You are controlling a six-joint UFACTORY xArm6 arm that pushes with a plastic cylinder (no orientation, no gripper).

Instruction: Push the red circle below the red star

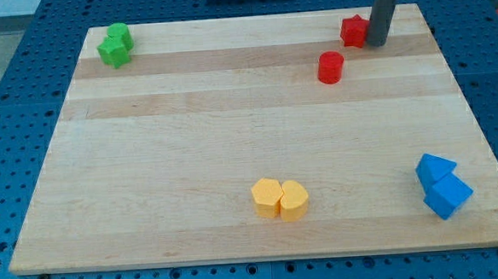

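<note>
The red star (353, 31) lies near the board's top right edge. The red circle (331, 67) sits just below it and a little to the left, apart from it. My tip (376, 42) rests on the board right beside the star's right side, touching or almost touching it, and above and to the right of the circle.
Two green blocks (115, 45) sit together at the top left corner. Two yellow blocks (279, 198) sit side by side near the bottom middle. Two blue blocks (441, 186) sit at the bottom right, near the wooden board's edge (480, 144).
</note>
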